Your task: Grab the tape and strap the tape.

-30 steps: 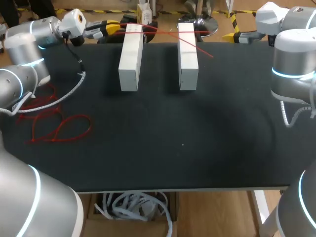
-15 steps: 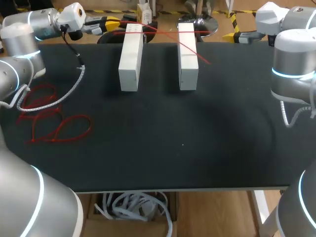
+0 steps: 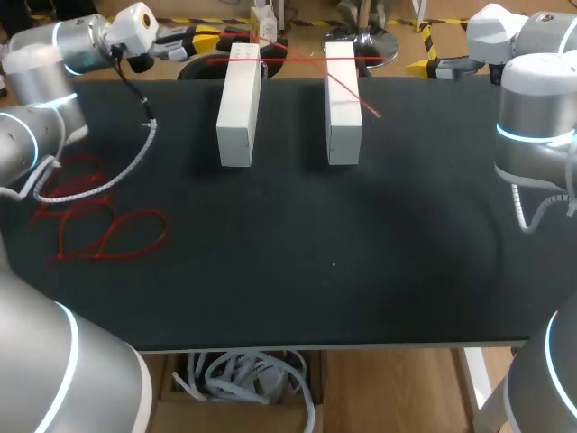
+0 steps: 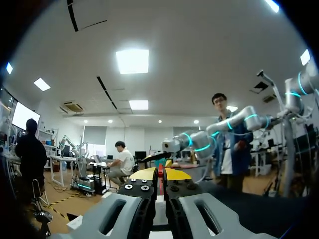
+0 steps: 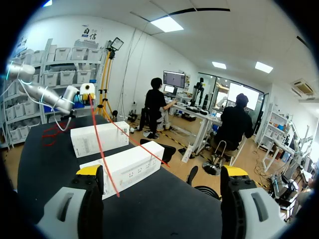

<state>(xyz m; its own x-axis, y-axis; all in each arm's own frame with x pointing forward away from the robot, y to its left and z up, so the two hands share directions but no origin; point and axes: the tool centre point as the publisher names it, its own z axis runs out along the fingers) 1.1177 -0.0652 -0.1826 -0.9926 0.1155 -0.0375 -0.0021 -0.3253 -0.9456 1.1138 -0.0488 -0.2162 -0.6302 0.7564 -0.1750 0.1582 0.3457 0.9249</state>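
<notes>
The left fingers [image 3: 200,42] sit past the far edge of the black tabletop [image 3: 315,271], beside the far end of 1 of 2 white blocks [image 3: 239,104]. In the left wrist view these fingers [image 4: 160,175] are pressed together with a sliver of red tape [image 4: 160,172] pinched between the yellow tips. From that grip the tape [image 3: 361,102] runs as a thin red strand across the far end of the near block and slantwise over the second block [image 3: 343,104], its free end sticking out in the air just beyond it. The right fingers [image 3: 424,66] hang at the far right edge, spread wide with nothing between them [image 5: 162,174]; ahead of them the right wrist view shows both blocks [image 5: 122,168] and the tape [image 5: 103,149] crossing them. A loose heap of red ties [image 3: 99,225] lies on the tabletop's left side, well apart from the blocks.
</notes>
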